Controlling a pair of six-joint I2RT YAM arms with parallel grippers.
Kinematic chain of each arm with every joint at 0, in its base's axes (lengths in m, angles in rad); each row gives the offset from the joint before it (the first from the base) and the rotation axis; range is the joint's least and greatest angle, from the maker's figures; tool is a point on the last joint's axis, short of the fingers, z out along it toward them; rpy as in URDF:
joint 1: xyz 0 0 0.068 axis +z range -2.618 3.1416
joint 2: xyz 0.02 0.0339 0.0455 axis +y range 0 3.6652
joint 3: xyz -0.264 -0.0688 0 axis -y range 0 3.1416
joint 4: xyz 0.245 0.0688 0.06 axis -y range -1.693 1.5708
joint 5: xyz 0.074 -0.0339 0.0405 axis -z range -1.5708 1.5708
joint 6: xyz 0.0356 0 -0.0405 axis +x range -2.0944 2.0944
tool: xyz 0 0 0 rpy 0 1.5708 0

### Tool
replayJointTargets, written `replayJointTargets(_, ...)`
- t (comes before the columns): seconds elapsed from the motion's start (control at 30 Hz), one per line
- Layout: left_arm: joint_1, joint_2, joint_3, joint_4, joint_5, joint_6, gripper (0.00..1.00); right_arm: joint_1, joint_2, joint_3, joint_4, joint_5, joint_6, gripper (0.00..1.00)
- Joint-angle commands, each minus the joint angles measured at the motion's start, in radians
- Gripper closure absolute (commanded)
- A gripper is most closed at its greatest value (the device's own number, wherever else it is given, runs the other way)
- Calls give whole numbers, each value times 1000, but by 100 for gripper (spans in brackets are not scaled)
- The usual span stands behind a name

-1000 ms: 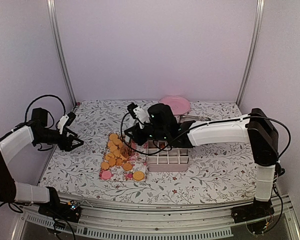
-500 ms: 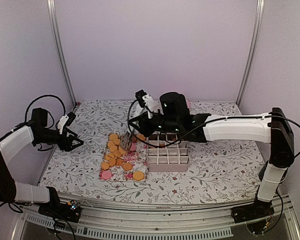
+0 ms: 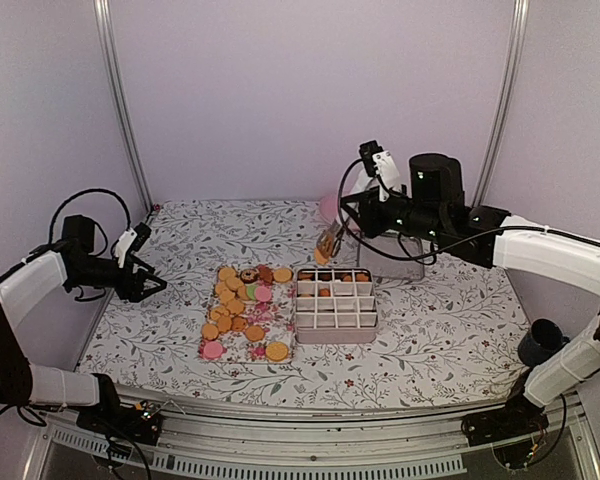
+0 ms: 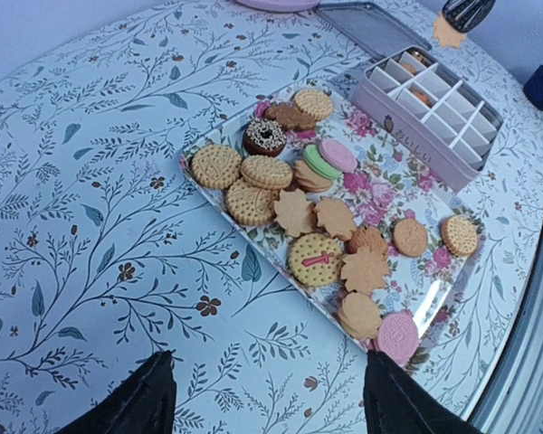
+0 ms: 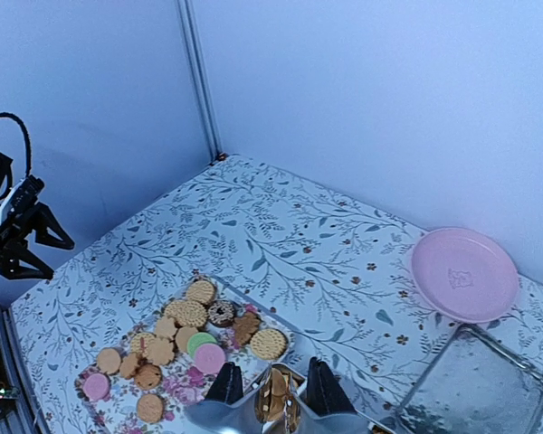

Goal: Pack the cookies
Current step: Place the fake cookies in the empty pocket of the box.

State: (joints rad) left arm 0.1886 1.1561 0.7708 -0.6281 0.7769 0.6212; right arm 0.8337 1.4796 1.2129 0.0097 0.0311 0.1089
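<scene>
Floral table (image 3: 430,330), cookies (image 3: 235,305); right end effector (image 5: 271,387) tight on tongs holding cookie (image 3: 325,253), left end effector (image 4: 264,389) agape.

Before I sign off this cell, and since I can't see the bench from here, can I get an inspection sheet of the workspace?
Surface: floral tablecloth, lying flat.
Job's things: cookies piled on a floral tray; divided box beside it, some far cells filled.
Clutter: pink plate, clear lid, dark cup near the right edge.
End effectors: left end effector open, empty, hovering left of the tray; right end effector shut on tongs holding a golden cookie, raised above the box's far side.
Cables: black cable loop by the left arm, another at the right wrist.
Surroundings: plain lilac walls, metal corner posts.
</scene>
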Motion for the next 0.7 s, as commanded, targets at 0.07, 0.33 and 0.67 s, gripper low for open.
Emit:
replayJointTargets(0.07, 10, -11, 28, -13, 21, 9, 28, -21, -119, -100, -90, 140, -98, 100)
replayJointTargets(0.33, 10, -1, 28, -13, 25, 8, 28, -22, -105, -136, -98, 132, -97, 100)
replayJointTargets(0.67, 11, -6, 35, -18, 22, 12, 28, -22, -50, -127, -93, 100, -97, 100)
